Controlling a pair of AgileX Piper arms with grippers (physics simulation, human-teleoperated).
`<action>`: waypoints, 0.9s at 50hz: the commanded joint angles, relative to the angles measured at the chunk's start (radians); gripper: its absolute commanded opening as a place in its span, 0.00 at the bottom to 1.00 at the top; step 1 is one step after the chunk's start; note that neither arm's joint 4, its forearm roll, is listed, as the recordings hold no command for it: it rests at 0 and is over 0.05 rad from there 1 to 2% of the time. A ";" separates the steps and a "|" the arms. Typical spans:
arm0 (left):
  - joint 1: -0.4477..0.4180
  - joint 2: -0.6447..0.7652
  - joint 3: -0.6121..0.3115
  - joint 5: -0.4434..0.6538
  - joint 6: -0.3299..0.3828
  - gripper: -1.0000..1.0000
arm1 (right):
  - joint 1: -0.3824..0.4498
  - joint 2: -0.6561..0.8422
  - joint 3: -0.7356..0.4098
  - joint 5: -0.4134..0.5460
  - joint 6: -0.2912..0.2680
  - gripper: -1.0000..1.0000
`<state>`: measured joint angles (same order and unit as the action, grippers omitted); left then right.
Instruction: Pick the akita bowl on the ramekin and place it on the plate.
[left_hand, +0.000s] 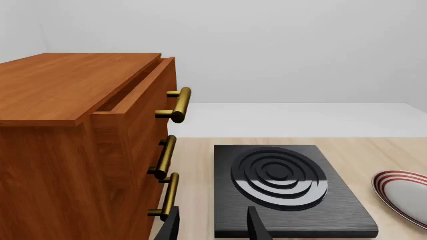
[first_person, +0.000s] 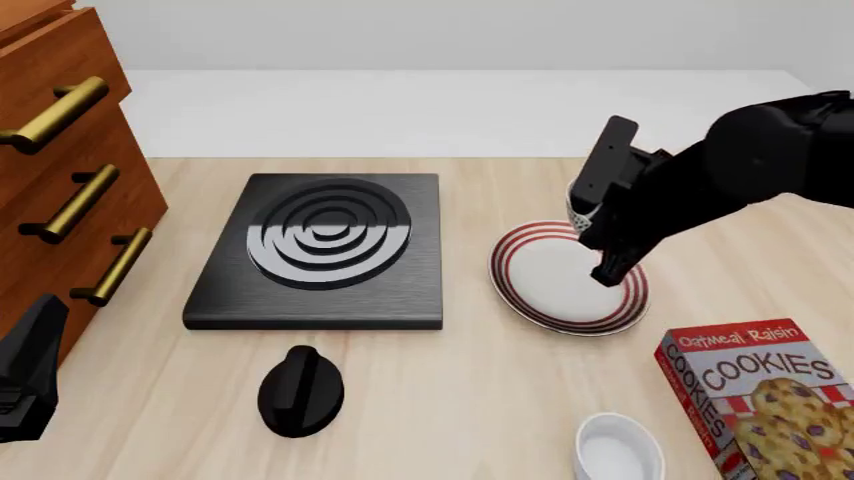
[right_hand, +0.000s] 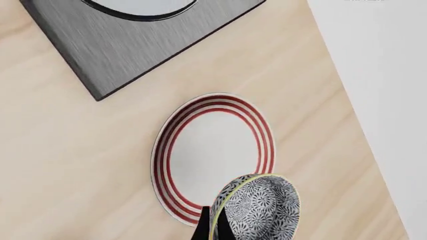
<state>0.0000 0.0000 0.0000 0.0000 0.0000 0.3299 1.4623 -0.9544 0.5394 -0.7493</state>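
Observation:
My right gripper (right_hand: 215, 226) is shut on the rim of the akita bowl (right_hand: 259, 206), a speckled black-and-white bowl held tilted in the air. Below it lies the plate (right_hand: 213, 150), white with red rings; the bowl hangs over the plate's edge. In the front view only a sliver of the bowl (first_person: 579, 211) shows beside the right gripper (first_person: 597, 245), above the plate (first_person: 547, 272). The white ramekin (first_person: 618, 452) stands alone at the near edge. My left gripper (left_hand: 213, 227) is open and holds nothing, low at the near left (first_person: 27, 378) by the cabinet.
A black stove burner slab (first_person: 320, 250) lies left of the plate, with a black knob (first_person: 300, 390) in front of it. A wooden drawer cabinet (first_person: 60, 170) with brass handles stands at the left. A cookies box (first_person: 754, 400) lies at the near right, beside the ramekin.

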 joint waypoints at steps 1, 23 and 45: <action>0.000 0.000 0.000 0.000 0.000 1.00 | 0.007 0.053 -0.041 -0.018 0.007 0.00; 0.000 0.000 0.000 0.000 0.000 1.00 | 0.015 0.144 -0.075 -0.057 0.026 0.00; 0.000 0.000 0.000 0.000 0.000 1.00 | 0.017 0.189 -0.064 -0.077 0.024 0.00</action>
<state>0.0000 0.0000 0.0000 0.0000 0.0000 0.3456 1.6327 -1.0179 0.4719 -0.7192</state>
